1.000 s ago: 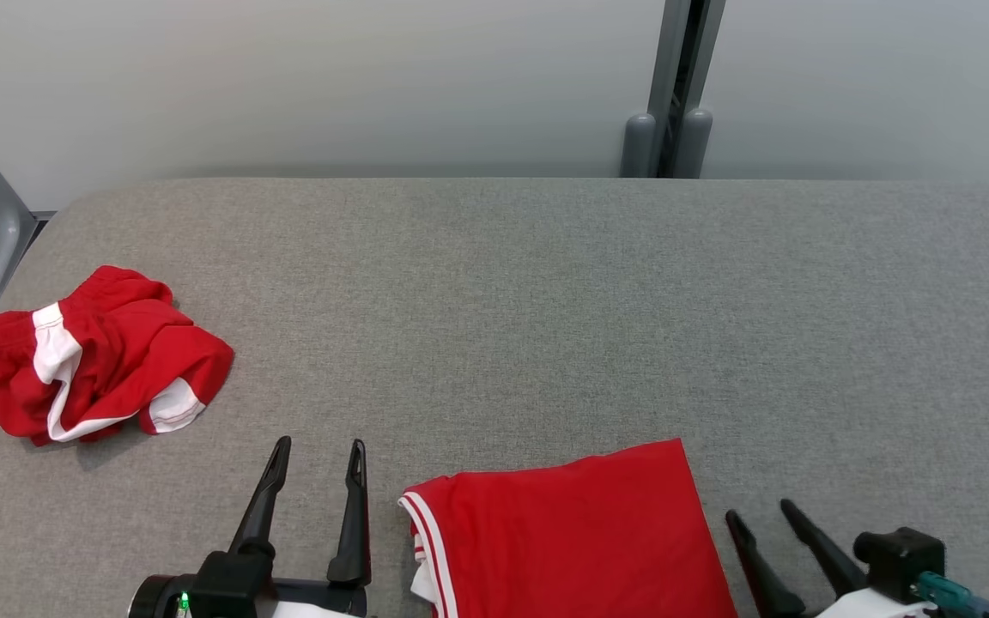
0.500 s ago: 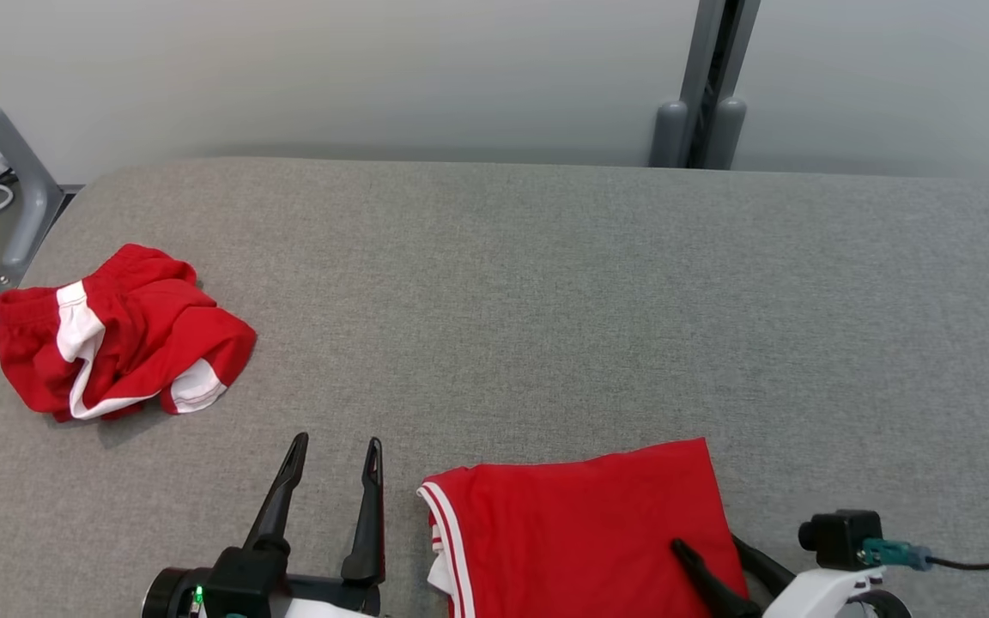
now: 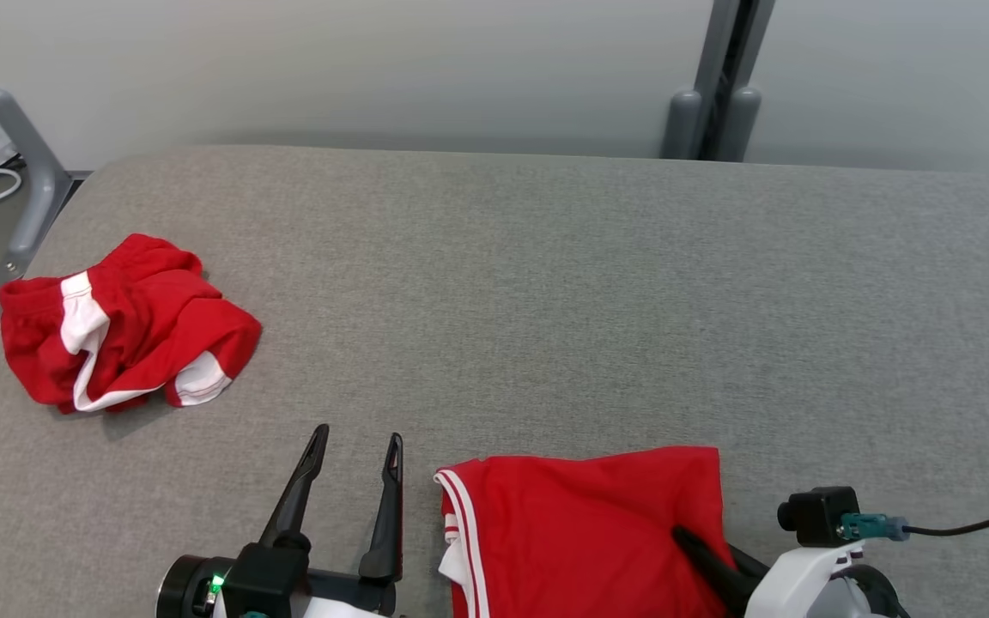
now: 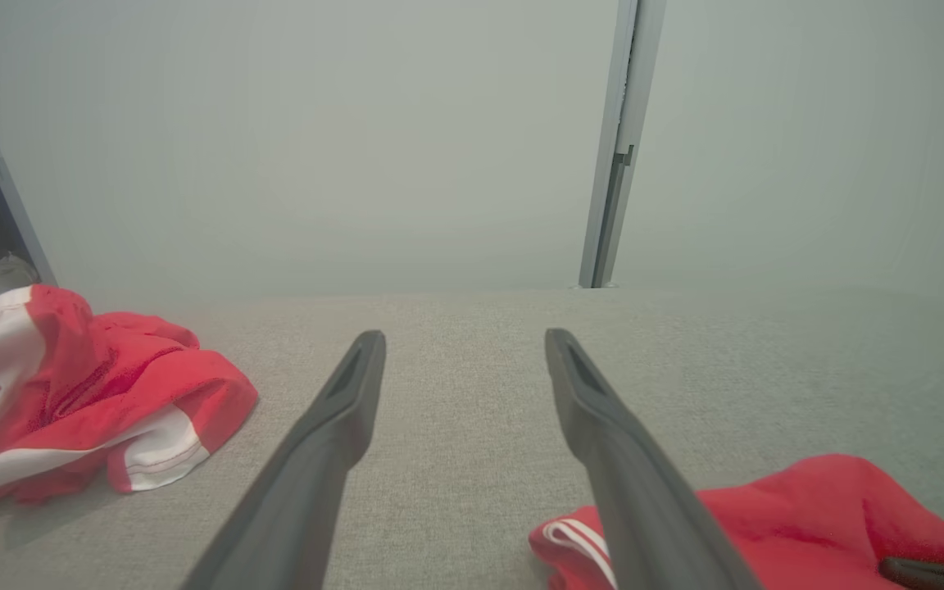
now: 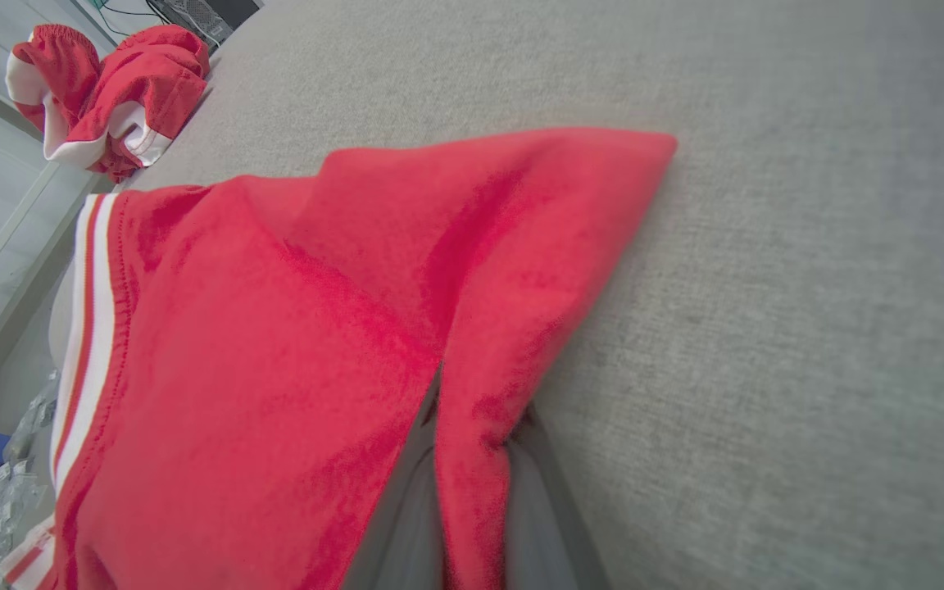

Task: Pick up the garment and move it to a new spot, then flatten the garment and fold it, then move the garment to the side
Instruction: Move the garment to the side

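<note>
A folded red garment (image 3: 580,524) with white-striped trim lies at the near edge of the grey padded table (image 3: 546,300). My right gripper (image 3: 705,549) is shut on its right edge. In the right wrist view the red cloth (image 5: 275,328) is pinched between the two fingers (image 5: 406,508) and rises in a ridge toward its far corner. My left gripper (image 3: 357,436) stands open just left of the garment, apart from it, with nothing between its fingers. The left wrist view has the left gripper (image 4: 464,340) over bare table and the garment (image 4: 808,516) at the lower right.
A crumpled red and white garment (image 3: 125,326) lies near the table's left edge, also in the left wrist view (image 4: 70,393) and the right wrist view (image 5: 103,82). A grey metal post (image 3: 713,94) stands behind the table. A grey frame leg (image 3: 27,197) and white cables are off the left corner.
My right gripper has moved left onto the folded garment's right edge and closed on it, puckering the cloth. The camera has shifted. The left gripper stays open.
</note>
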`<state>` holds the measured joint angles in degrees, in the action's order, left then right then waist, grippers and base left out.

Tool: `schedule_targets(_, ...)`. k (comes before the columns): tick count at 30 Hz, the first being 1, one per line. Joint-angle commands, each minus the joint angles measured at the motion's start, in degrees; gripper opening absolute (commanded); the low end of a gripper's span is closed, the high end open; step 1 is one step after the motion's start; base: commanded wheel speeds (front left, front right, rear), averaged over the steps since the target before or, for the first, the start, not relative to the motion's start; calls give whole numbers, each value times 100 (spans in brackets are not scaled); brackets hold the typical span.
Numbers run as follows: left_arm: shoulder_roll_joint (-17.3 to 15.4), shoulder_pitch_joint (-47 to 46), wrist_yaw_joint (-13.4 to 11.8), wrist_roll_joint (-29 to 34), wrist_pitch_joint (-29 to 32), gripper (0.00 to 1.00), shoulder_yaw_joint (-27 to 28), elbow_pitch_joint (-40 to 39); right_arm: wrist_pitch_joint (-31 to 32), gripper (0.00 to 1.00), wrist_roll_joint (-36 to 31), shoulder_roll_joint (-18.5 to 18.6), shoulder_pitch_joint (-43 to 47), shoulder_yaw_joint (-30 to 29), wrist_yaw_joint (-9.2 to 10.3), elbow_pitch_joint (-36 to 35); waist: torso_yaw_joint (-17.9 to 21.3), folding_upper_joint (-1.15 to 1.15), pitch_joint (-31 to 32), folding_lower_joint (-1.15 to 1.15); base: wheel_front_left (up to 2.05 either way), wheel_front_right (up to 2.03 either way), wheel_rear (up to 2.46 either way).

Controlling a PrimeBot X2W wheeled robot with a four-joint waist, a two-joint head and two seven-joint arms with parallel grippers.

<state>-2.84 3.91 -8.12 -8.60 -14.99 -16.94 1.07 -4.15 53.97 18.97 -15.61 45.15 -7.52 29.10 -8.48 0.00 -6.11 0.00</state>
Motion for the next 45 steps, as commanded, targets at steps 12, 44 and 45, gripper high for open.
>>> schedule_targets(12, -17, -422, 95, 222, -25, 100, -108, -187, -111, 0, -530, 1148, -1233, 1078, 4, 51, 883, 0, -474, 0, 0, 0, 0)
schedule_targets(44, -320, -2594, 292, 934, -18, 100, -12, -1391, -986, 0, -22, 3651, -4574, 1137, 5, 1988, 1607, 0, -3433, 0, 0, 0, 0)
schedule_targets(45, -318, -2587, 284, 928, -18, 100, -26, -1385, -1008, 0, -80, 3619, -4636, 1148, 5, 2096, 1591, 0, -3444, 0, 0, 0, 0)
